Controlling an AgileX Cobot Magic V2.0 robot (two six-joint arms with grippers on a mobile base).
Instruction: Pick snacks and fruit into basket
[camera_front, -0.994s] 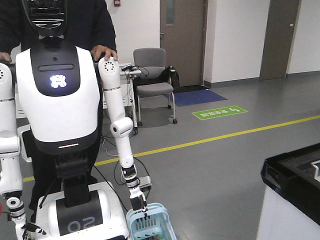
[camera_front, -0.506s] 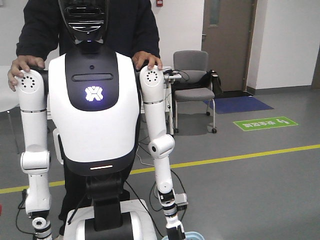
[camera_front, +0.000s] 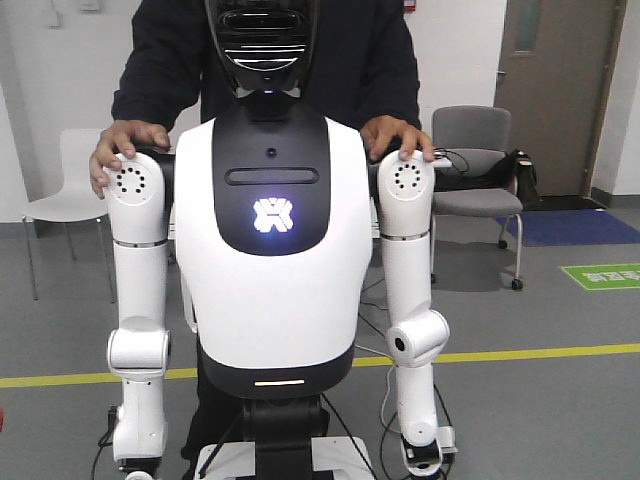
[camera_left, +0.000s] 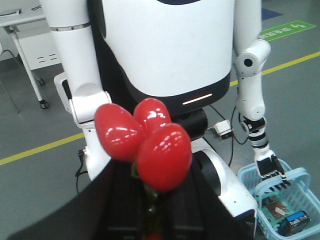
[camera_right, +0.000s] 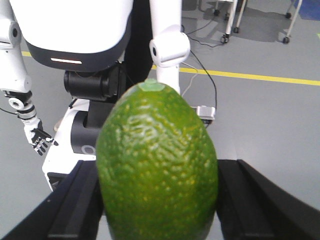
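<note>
Fruit in both wrist views: green bumpy avocado-like fruit (camera_right: 157, 165) sits between right gripper's (camera_right: 159, 210) dark jaws, clamped on it; cluster of three glossy red fruits (camera_left: 145, 142) on a stem fills left wrist view above left gripper (camera_left: 150, 220), fingers blurred, can't tell grip. White humanoid robot (camera_front: 270, 220) faces the cameras; light-blue basket (camera_left: 260, 175) by its base, under its black hand (camera_left: 271, 167), holds packaged items
</note>
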